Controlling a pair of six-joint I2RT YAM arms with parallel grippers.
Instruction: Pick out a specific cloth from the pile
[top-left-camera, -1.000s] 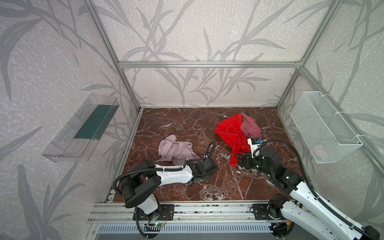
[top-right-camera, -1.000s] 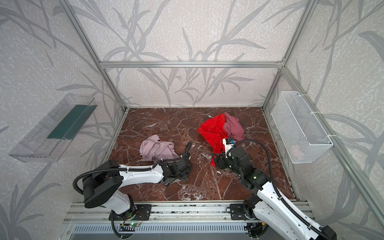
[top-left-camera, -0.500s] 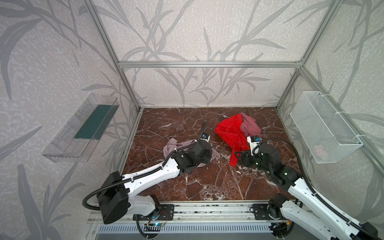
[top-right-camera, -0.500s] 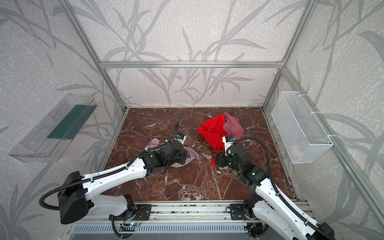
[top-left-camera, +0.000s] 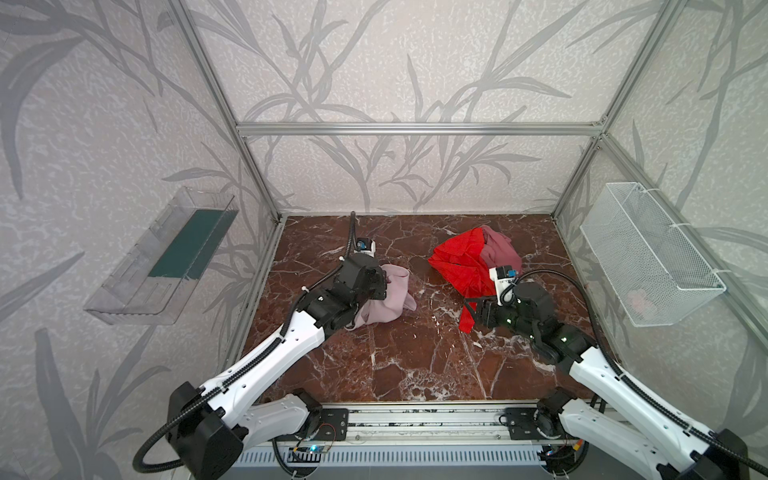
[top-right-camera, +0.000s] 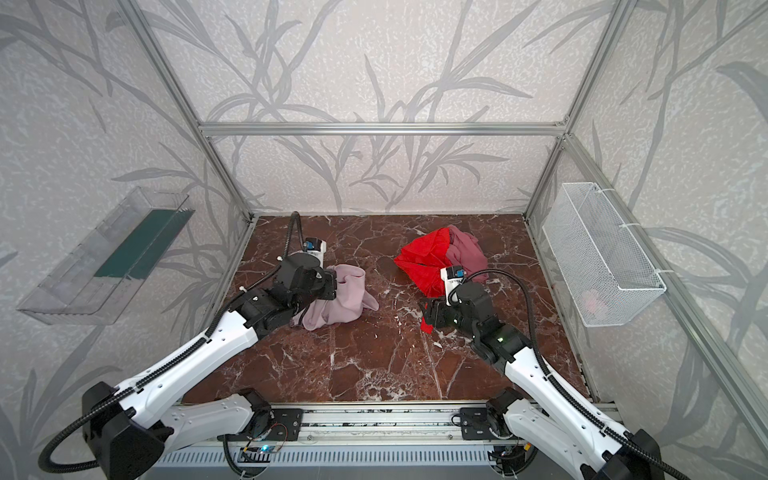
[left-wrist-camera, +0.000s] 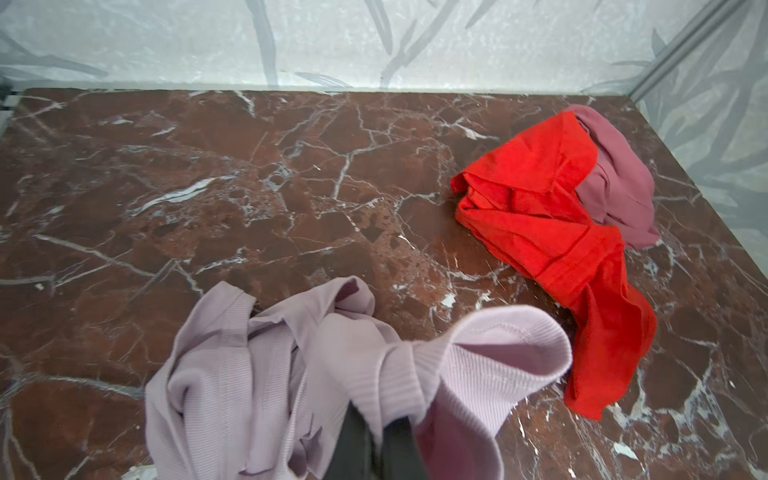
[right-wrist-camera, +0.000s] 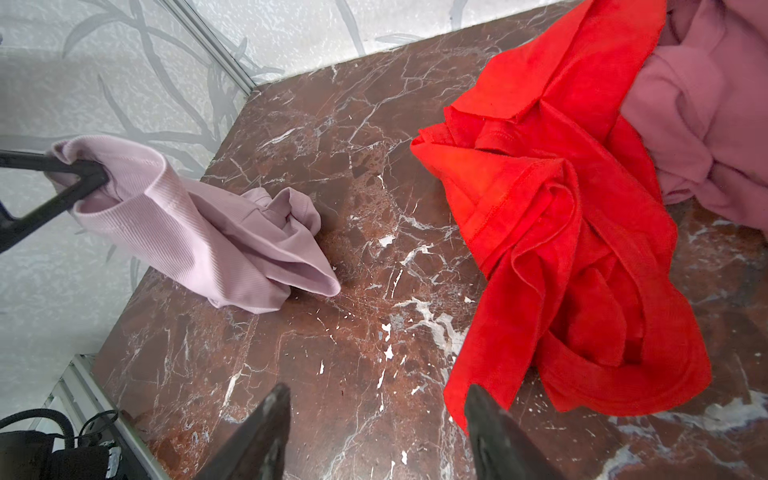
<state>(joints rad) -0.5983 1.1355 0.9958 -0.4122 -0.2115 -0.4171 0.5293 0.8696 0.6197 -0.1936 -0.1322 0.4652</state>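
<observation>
Cloth (top-left-camera: 388, 291) pinched tight in left hand (left-wrist-camera: 379, 424), one end lifted, rest trailing on desk (top-left-camera: 415, 357), well apart from pile (top-left-camera: 465, 257). Right hand (right-wrist-camera: 376, 390) spread wide, empty, just beside pile's red tail.

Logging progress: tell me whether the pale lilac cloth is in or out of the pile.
Out. The cloth lies apart from the pile, bare marble between, one edge pinched in the shut left gripper.
</observation>
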